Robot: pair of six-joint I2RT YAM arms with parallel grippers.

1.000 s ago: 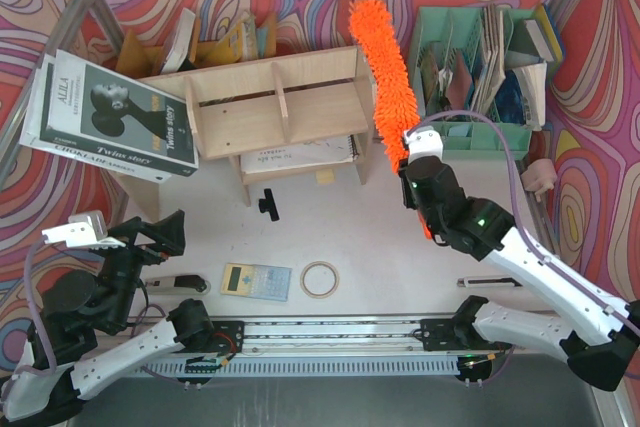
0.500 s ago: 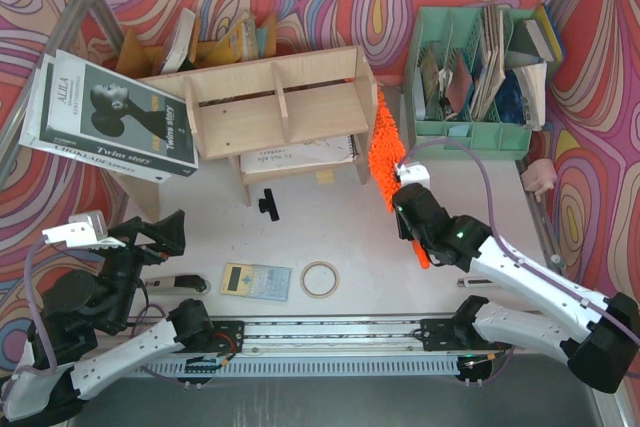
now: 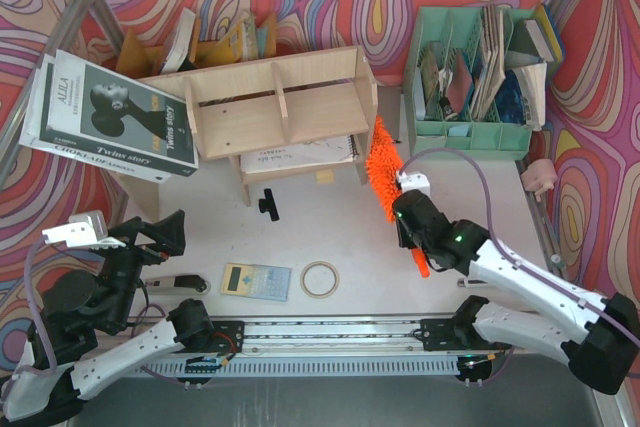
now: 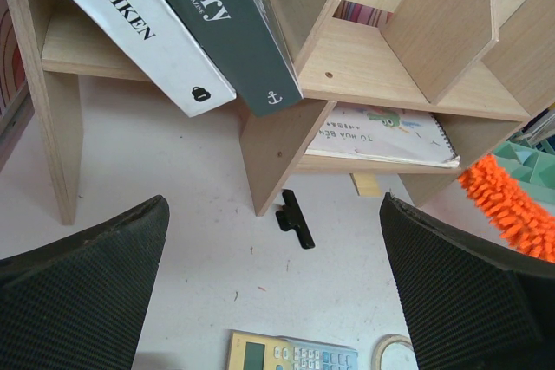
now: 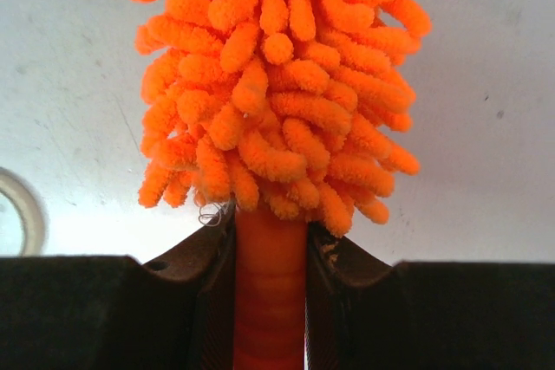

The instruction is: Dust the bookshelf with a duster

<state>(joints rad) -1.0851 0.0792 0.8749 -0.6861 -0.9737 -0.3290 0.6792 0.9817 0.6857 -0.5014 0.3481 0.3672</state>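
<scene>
Right tool (image 3: 410, 202), clamped on the handle of the duster (image 3: 383, 165), holds its fluffy head at the four o'clock corner of the bookshelf (image 3: 275, 107), seemingly mid-dusting; the next move probably calls for a lift toward eleven o'clock onto the shelf boards.

We read "Story" on the spine of the dark grey hardback book (image 4: 221, 23), "Twins story" on its cover, and "ABRIKEN" on the neighbouring white book (image 4: 121, 15).

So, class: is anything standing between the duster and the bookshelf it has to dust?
Nothing visible. The right claw grips the duster by its handle, and the fluffy head lies close beside the right side panel of the bookshelf, with no object between them.
</scene>
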